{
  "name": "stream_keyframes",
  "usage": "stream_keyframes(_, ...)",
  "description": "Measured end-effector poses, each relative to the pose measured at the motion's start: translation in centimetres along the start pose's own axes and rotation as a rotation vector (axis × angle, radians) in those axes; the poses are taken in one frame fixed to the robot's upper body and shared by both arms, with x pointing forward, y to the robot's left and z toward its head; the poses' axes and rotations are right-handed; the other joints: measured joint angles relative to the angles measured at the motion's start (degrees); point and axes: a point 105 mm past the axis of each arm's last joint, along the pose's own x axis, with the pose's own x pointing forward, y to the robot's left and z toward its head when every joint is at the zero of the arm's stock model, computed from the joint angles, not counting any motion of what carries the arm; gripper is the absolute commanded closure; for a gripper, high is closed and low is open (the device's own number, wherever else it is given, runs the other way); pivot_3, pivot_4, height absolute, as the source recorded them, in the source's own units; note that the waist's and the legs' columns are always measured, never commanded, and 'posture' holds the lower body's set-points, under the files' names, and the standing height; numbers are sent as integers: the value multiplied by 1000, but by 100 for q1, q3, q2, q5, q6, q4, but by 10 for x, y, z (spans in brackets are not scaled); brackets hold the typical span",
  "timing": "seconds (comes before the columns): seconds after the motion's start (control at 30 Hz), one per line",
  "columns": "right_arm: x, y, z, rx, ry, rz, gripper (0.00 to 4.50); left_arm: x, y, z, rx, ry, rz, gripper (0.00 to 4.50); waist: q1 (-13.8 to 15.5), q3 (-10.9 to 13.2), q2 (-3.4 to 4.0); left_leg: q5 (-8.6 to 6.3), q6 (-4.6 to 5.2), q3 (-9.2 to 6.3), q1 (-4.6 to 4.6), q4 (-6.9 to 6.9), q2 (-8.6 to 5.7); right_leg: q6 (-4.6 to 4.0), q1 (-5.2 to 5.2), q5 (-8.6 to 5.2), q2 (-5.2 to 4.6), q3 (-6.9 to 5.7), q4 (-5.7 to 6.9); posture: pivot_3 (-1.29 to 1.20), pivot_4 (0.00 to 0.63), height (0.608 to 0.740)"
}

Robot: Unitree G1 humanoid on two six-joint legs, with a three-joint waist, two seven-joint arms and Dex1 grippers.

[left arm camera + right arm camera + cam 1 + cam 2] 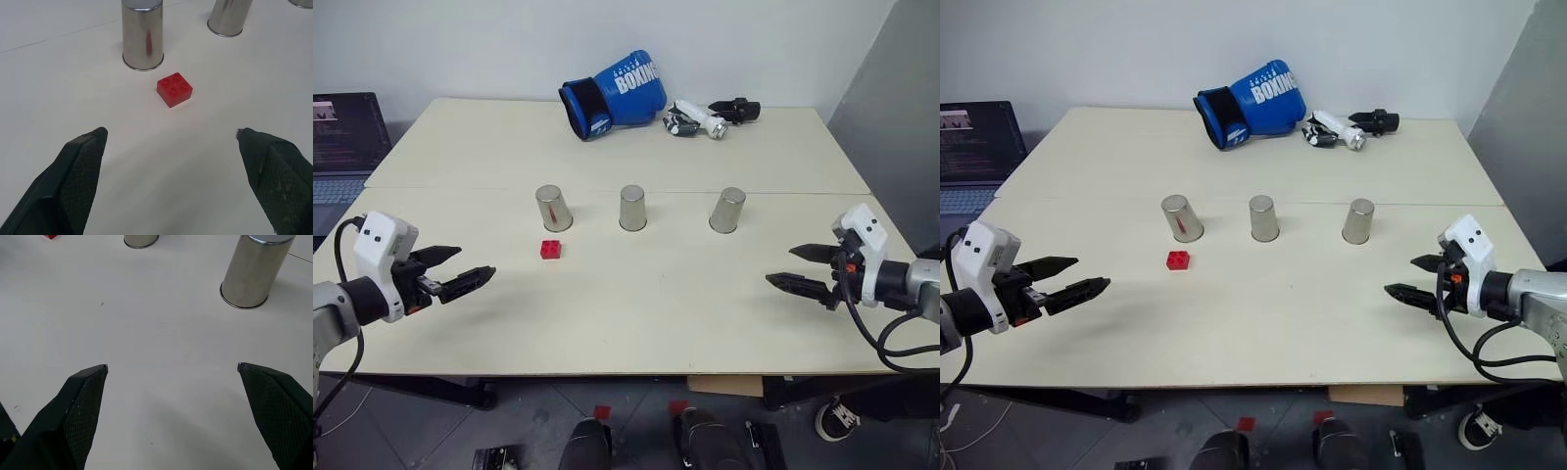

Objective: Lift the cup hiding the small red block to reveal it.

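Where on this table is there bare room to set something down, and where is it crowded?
The widest bare patch is the near half of the cream table, between the left gripper and right gripper. The far-left corner is bare too. It is tighter by the three upturned silver metal cups, the small red studded block and the blue boxing glove.

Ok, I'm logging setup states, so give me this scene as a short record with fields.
cups: three silver cups upside down in a row; left, middle, right
red block: uncovered, just in front of the left cup
left gripper: open, above the table, holding nothing
right gripper: open, holding nothing
table back: blue boxing glove
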Motion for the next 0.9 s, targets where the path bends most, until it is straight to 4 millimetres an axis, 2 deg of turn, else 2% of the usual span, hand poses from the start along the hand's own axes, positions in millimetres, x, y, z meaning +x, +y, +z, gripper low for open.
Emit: stream_keyframes(0.9, 3, 0, -4, 10, 15, 8, 0, -1, 2, -2, 30, 17, 0, 31, 0, 0, 0, 0, 0, 1, 1, 2, 0, 13, 0, 7, 0, 0, 6, 0, 150, 740)
